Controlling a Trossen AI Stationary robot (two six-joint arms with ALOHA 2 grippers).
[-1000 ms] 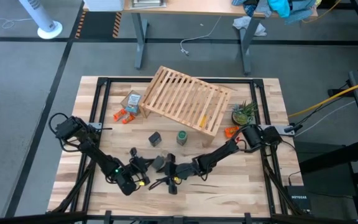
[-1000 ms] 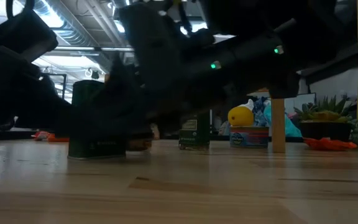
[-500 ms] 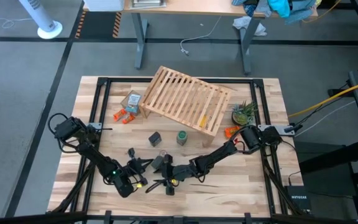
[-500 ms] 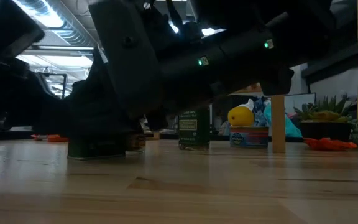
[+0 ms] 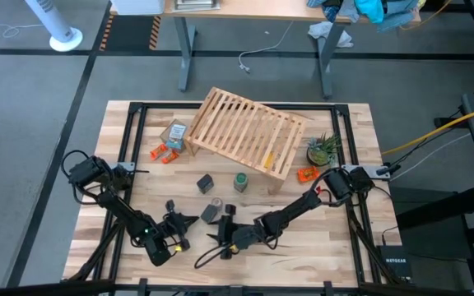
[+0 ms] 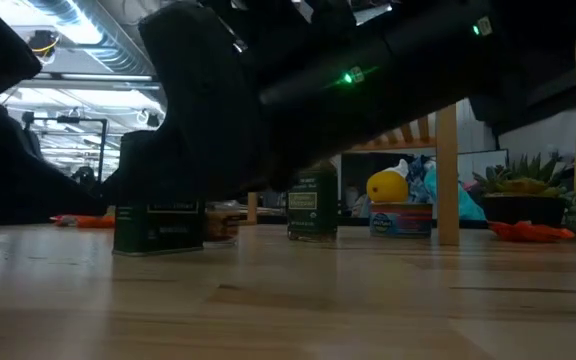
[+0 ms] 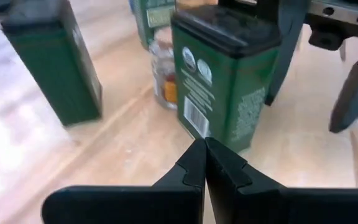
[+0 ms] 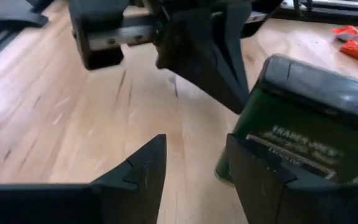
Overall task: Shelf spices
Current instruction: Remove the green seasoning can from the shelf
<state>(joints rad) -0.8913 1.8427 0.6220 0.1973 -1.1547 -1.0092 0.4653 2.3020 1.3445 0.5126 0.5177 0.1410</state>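
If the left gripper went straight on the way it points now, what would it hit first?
Most likely the near dark green tin. The shut left gripper points at its lower labelled corner, a short way ahead. The small glass jar stands just behind and to one side. The exact gap is hard to judge.

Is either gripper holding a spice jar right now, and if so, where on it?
No. The left gripper is shut on nothing, just short of a green jar. The right gripper is open beside that jar, not around it.

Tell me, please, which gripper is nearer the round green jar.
Right. The right gripper sits just in front of the round green jar; the left gripper is farther, front-left.
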